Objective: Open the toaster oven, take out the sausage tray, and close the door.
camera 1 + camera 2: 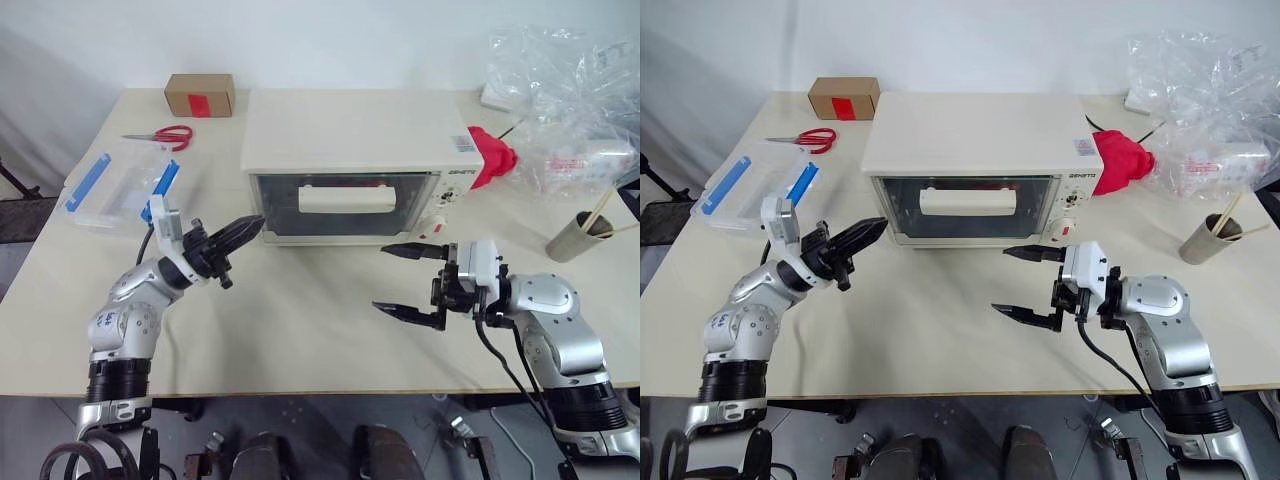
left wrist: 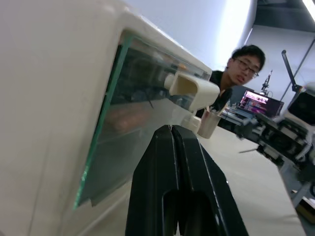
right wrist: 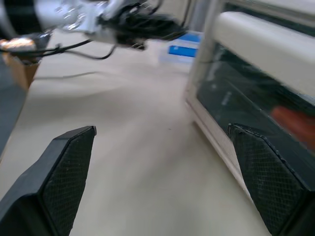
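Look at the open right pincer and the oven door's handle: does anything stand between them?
Nothing visible does. The right pincer hangs open just in front of the oven, below and right of the door handle, with bare table beneath. The left pincer is shut at the door's left edge.

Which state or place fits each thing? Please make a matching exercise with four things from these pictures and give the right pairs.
Things:
1. door
2. left gripper
3. right gripper
4. scissors

States or places:
A. open, empty, in front of the oven's right part
B. shut, with its tip by the oven's left front corner
C. closed, with its bar handle untouched
D. lying on the table between the cardboard box and the clear plastic box

Pairs: 1-C, 2-B, 3-A, 4-D
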`<state>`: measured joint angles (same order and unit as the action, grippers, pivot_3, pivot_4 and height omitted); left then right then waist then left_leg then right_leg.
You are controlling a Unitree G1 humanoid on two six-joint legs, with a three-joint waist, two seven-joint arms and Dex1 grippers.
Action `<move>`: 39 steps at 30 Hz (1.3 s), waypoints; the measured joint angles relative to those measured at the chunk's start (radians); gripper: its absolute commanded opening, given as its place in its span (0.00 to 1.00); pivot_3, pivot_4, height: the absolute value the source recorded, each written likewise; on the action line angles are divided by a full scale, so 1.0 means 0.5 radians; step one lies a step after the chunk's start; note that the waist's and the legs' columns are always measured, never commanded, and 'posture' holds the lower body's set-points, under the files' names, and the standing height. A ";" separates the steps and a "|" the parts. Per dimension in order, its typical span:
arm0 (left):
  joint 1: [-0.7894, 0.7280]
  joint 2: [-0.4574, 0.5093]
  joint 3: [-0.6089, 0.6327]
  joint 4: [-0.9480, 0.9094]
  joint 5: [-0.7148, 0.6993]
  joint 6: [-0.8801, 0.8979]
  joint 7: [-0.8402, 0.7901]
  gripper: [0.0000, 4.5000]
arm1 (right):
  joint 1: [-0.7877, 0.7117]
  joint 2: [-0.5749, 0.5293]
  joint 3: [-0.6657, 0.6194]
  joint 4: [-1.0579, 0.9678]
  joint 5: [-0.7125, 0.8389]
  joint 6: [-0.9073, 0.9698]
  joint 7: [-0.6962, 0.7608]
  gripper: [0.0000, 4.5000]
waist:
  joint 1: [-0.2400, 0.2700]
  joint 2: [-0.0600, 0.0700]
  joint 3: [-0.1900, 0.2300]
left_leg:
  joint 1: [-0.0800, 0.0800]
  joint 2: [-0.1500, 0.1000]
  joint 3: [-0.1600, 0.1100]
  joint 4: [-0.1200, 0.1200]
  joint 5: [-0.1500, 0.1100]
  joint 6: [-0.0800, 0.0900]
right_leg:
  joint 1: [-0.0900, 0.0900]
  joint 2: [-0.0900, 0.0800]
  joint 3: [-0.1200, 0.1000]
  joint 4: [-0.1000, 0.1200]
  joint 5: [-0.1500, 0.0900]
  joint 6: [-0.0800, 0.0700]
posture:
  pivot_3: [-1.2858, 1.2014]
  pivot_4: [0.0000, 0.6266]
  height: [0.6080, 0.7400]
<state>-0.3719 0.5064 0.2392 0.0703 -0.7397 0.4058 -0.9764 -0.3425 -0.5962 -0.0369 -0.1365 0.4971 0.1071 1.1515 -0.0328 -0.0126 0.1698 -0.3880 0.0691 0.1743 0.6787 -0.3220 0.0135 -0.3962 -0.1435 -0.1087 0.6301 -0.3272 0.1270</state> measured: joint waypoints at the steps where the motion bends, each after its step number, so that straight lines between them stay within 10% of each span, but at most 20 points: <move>1: 0.060 0.044 0.019 -0.026 0.001 0.023 0.006 0.09 | -0.006 -0.001 -0.019 0.005 0.010 0.029 -0.017 1.00 | 0.001 0.000 0.000 | 0.000 0.000 0.000 0.000 0.000 0.000 | 0.000 0.000 0.000 0.000 0.000 0.000 | 0.52 0.24 1.00; 12: 0.540 0.186 0.371 -0.372 -0.007 0.017 0.166 0.76 | -0.339 0.116 0.001 0.240 0.023 0.127 -0.076 1.00 | 0.018 -0.001 0.001 | -0.002 -0.003 -0.002 0.003 -0.001 0.002 | 0.001 -0.006 -0.001 0.000 0.000 0.000 | 0.52 0.24 1.00; 39: 0.668 0.107 0.303 -0.501 -0.033 -0.048 0.113 0.76 | -0.479 0.147 0.047 0.531 -0.083 0.050 -0.071 1.00 | 0.010 -0.001 0.001 | -0.002 -0.002 0.000 0.002 -0.002 0.002 | -0.001 -0.005 -0.001 -0.001 0.000 0.000 | 0.52 0.24 1.00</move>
<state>-0.0377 0.5598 0.3906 -0.1800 -0.7560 0.3817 -0.9197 -0.5819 -0.5226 -0.0135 0.1289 0.4556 0.1323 1.1159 -0.0279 -0.0129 0.1702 -0.3892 0.0679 0.1745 0.6796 -0.3228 0.0144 -0.3964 -0.1460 -0.1093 0.6299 -0.3272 0.1270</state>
